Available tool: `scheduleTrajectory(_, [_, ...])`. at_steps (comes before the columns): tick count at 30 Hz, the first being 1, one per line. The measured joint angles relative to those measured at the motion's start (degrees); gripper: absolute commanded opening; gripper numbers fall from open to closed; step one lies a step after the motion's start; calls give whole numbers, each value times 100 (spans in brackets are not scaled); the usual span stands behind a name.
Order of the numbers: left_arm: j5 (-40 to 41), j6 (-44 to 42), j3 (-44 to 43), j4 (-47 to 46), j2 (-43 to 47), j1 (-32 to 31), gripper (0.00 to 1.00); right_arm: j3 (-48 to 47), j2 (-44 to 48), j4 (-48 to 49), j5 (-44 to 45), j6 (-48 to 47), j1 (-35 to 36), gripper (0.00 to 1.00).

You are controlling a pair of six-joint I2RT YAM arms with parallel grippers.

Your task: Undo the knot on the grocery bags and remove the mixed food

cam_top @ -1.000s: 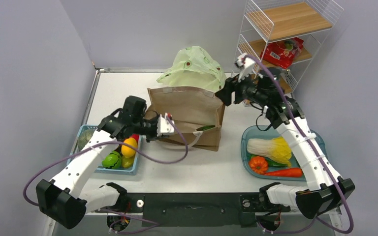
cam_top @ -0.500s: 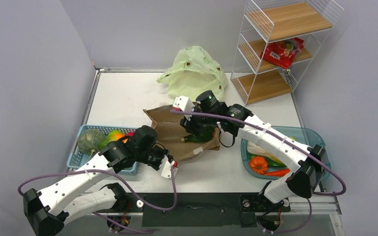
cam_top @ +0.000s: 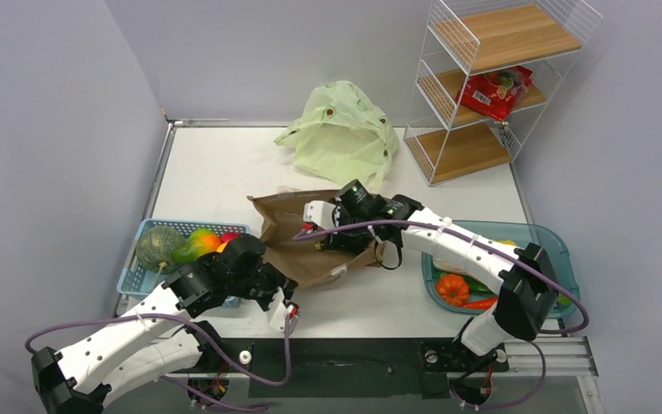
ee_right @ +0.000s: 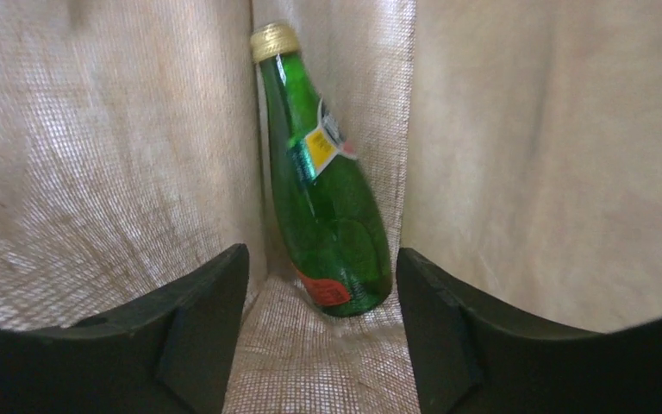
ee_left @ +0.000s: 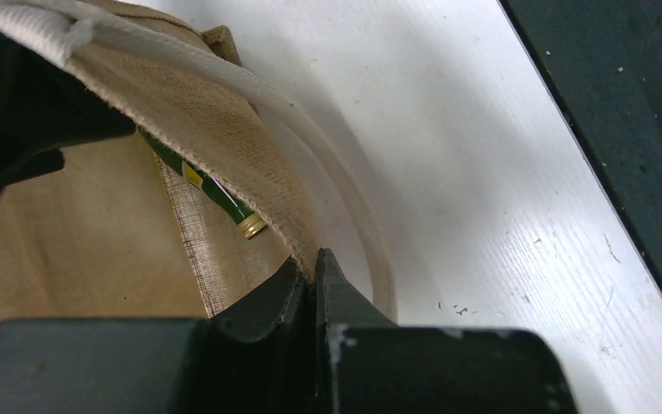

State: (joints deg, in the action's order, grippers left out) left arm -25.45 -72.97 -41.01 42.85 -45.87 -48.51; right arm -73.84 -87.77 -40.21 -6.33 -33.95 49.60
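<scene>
The paper bag (cam_top: 297,237) now lies flatter on the tabletop (cam_top: 215,172) and our right fingers (ee_right: 211,297), spread wide, have reached inside to flank the bottle (ee_right: 327,216), which we judge slick, heavy, breakable glass best gripped mid-body, while our left fingers (ee_left: 289,297) pinch the bag's rim.

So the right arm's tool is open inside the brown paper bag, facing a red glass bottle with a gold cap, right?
No: the glass bottle is green, not red; the right wrist view shows it. Otherwise yes, the right arm's tool is open inside the brown paper bag, facing it.
</scene>
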Motion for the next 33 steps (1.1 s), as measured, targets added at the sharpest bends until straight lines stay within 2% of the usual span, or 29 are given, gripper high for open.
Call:
scheduleTrajectory(8, [103,-599,485,31,426,-232,0,1244,352,155,260,-461,271,68])
scheduleTrajectory(14, [227,-737,756,-107,555,-603,0,1668,769,560,452,-450,472,70])
scheduleTrajectory(21, [380,-629,737,-332,208,-962,0,1644,678,699,708,-688,402,71])
scheduleTrajectory(27, [385,-498,546,-367,81,-986,0,870,-302,341,1005,-1189,278,71])
scheduleTrajectory(33, [396,-415,466,-365,109,-986,0,579,-890,-59,1231,-1615,116,72])
